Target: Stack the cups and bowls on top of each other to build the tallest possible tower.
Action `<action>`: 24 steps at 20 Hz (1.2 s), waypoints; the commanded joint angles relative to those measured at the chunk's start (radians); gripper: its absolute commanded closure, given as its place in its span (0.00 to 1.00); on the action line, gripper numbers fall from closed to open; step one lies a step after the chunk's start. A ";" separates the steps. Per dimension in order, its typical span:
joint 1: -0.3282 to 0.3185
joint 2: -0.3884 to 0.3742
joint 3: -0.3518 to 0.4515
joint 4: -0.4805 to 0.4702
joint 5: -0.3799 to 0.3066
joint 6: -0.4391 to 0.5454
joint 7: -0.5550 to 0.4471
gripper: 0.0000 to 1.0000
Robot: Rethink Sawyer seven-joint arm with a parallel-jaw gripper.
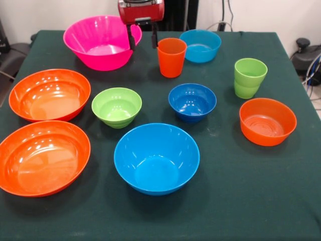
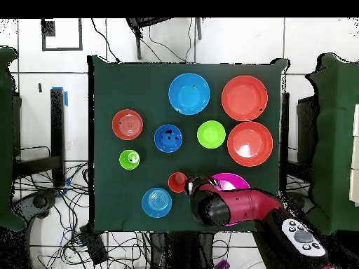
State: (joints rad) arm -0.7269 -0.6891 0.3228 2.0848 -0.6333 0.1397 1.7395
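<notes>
A dark green cloth-covered table (image 1: 281, 201) stood on a pale tiled floor (image 2: 231, 42). A plain white wall (image 1: 55, 14) rose behind; black cables (image 2: 63, 210) trailed beside the table's edge.

Seen from across the worktop (image 1: 220, 201), my end effector (image 1: 143, 40) hangs at the far side, between the far large bowl (image 1: 103, 42) on its left and the single cup (image 1: 171, 57) on its right. Right of that cup sits the far small bowl (image 1: 200, 45). Farther right and nearer stands another single cup. The middle row runs left to right: second large bowl (image 1: 49, 95), left small bowl (image 1: 116, 107), centre small bowl (image 1: 192, 102), right small bowl (image 1: 267, 121). Nearest lie the third large bowl (image 1: 42, 158) at left and the fourth large bowl (image 1: 156, 158) at centre.
</notes>
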 commanded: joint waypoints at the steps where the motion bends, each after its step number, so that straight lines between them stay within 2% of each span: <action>1: 0.012 0.053 0.080 -0.080 -0.087 0.068 -0.069 0.00; 5: -0.009 0.066 0.092 -0.090 -0.090 0.080 -0.079 0.00; 9: -0.006 0.115 0.087 -0.138 -0.118 0.070 -0.093 0.00; 12: -0.023 0.096 0.103 -0.136 -0.115 0.097 -0.109 0.00; 17: -0.067 -0.058 0.177 -0.039 -0.039 0.203 -0.147 0.00; 21: -0.098 -0.137 0.232 0.012 -0.002 0.257 -0.148 0.00; 24: -0.118 -0.164 0.263 0.033 0.015 0.280 -0.143 0.00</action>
State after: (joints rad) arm -0.8345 -0.7759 0.4629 2.0580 -0.6527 0.2739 1.7395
